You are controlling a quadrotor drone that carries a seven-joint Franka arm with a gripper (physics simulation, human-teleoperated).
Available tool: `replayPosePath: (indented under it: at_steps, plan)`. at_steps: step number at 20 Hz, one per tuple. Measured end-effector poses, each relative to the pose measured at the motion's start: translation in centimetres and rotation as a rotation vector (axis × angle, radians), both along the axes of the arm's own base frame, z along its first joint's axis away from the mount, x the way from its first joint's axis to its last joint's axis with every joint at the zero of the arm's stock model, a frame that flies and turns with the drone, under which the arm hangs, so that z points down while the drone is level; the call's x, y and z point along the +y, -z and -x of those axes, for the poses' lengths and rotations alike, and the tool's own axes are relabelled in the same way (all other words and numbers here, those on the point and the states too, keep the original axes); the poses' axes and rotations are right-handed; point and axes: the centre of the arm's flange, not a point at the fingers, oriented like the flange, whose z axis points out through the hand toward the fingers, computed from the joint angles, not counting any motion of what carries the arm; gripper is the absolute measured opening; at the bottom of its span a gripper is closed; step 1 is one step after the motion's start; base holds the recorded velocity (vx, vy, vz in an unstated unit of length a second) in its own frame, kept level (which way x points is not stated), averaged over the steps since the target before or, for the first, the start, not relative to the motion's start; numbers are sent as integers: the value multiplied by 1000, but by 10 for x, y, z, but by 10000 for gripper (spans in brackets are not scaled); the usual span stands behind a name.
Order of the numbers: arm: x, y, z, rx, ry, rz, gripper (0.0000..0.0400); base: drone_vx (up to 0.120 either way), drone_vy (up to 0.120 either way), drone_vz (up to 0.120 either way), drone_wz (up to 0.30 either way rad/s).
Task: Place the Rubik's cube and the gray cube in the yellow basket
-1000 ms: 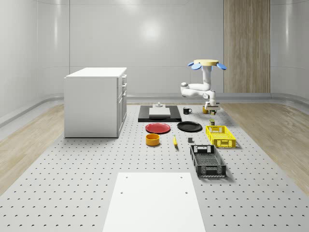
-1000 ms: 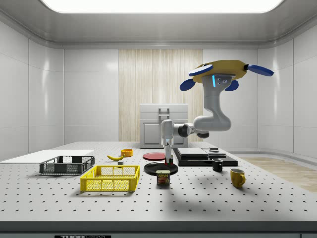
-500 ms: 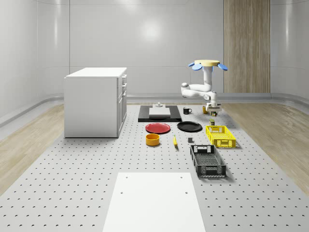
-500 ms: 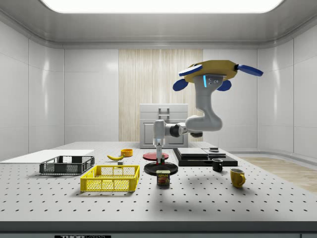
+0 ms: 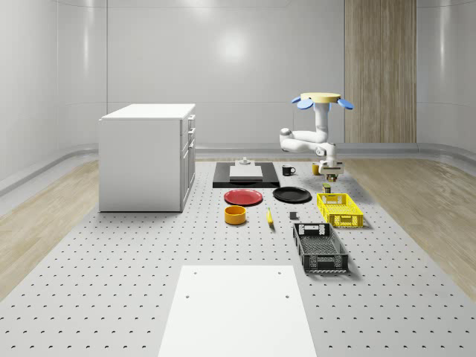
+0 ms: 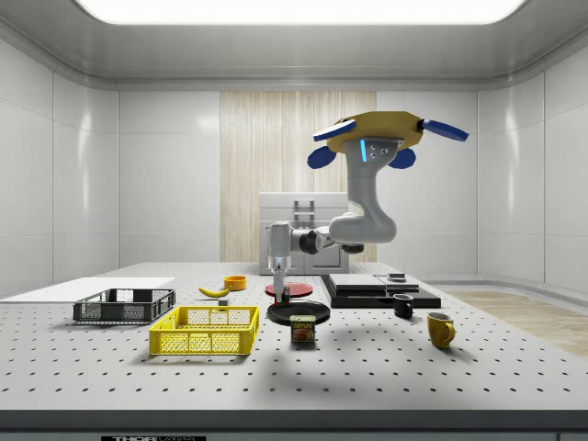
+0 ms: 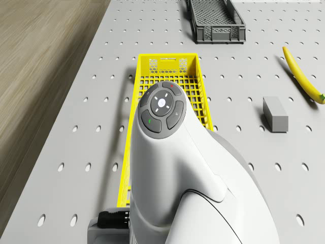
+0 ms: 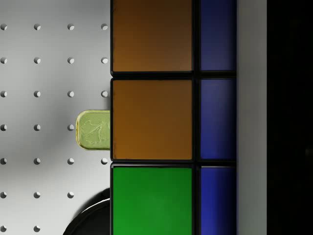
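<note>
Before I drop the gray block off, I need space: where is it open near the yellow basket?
The yellow basket is empty inside. Bare table lies between it and the gray block. It's crowded by the black crate.

Perforated table point(image 5: 111, 297) and its contents

The gray hole-grid table carried a white cabinet point(image 5: 147, 156) at the whole-scene view's left and a white sheet point(image 5: 236, 309) at the near edge. A black slab point(image 5: 245, 176) lay at the far side, with a black mug point(image 5: 288, 170) and a yellow mug point(image 6: 440, 329) beside it. In front of the slab sat a red plate point(image 5: 244, 197) and a black plate point(image 5: 291, 195). An orange bowl point(image 5: 235, 215), a banana point(image 5: 269, 216) and the gray cube point(image 7: 275, 113) lay mid-table. The yellow basket point(image 5: 340, 210) stood near the black basket point(image 5: 320, 248), not touching. A Spam can point(image 6: 303, 329) stood just beside the yellow basket.
</note>
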Motion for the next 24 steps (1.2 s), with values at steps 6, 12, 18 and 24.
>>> replayPosePath:
  at_steps: [6, 12, 18, 24]
  plan:
    - [0, 0, 0, 0, 0, 0, 325, 120, 0, 0, 0]
    - [0, 0, 0, 0, 0, 0, 325, 120, 0, 0, 0]
    - [0, 0, 0, 0, 0, 0, 325, 120, 0, 0, 0]
    - [0, 0, 0, 0, 0, 0, 325, 120, -40, 0, 0]
